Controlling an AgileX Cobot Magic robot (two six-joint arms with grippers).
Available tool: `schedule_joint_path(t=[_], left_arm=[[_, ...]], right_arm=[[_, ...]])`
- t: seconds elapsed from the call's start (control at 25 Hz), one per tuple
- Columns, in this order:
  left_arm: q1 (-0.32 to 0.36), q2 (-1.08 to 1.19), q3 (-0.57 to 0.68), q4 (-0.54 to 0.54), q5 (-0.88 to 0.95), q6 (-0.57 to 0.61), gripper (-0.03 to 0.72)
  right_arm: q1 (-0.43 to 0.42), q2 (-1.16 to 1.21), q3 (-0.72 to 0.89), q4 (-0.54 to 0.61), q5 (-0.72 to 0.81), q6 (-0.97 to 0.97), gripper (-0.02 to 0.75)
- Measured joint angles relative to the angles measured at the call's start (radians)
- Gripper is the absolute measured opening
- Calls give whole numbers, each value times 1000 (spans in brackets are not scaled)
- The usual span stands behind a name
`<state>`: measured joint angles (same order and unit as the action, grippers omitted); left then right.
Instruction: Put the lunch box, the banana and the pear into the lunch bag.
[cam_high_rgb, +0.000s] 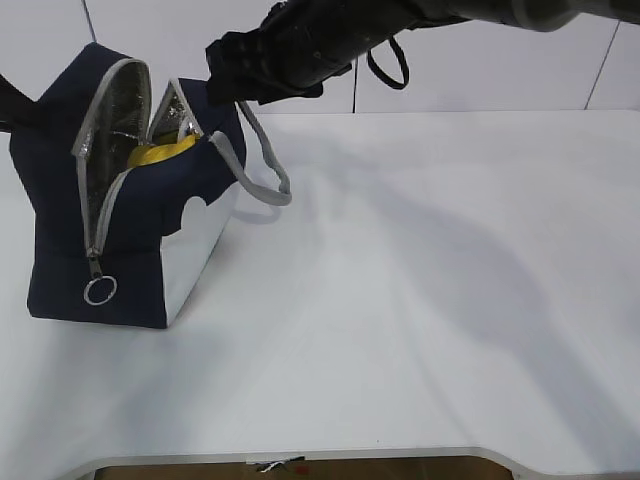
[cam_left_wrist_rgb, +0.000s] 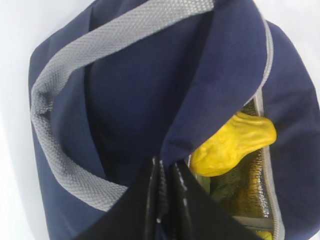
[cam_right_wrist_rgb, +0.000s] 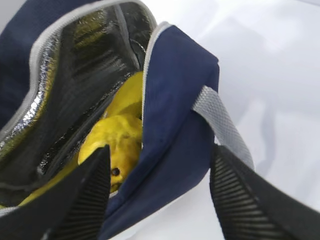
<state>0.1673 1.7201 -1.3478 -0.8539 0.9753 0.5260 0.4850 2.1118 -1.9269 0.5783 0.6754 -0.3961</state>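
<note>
Hovering spread-fingered over the lunch bag, right hand; left hand pinches its flap.

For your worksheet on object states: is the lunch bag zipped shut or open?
Open. The lunch bag has its zipper parted, showing silver lining and yellow fruit inside.

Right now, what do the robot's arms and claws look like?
The right arm is chunky, black and rounded, with a black cable loop hanging under it. The right claw has two flat black fingers with ribbed, grooved pads. The left claw shows two thin, ribbed black fingers. No markings or stickers show anywhere.
</note>
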Motion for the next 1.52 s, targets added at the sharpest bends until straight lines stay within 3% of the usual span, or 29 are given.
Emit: schedule_joint_path(t=[0.6, 1.0, 1.16, 1.52], left_arm=[[0, 0, 0, 0, 2, 0, 27], [0, 0, 0, 0, 14, 0, 27], [0, 0, 0, 0, 20, 0, 27], [0, 0, 0, -4, 47, 0, 27]], right_arm=[[0, 26, -8, -24, 43, 139, 503], [0, 83, -29, 77, 44, 156, 482], [0, 85, -33, 82, 44, 156, 377], [0, 85, -33, 79, 45, 121, 30]])
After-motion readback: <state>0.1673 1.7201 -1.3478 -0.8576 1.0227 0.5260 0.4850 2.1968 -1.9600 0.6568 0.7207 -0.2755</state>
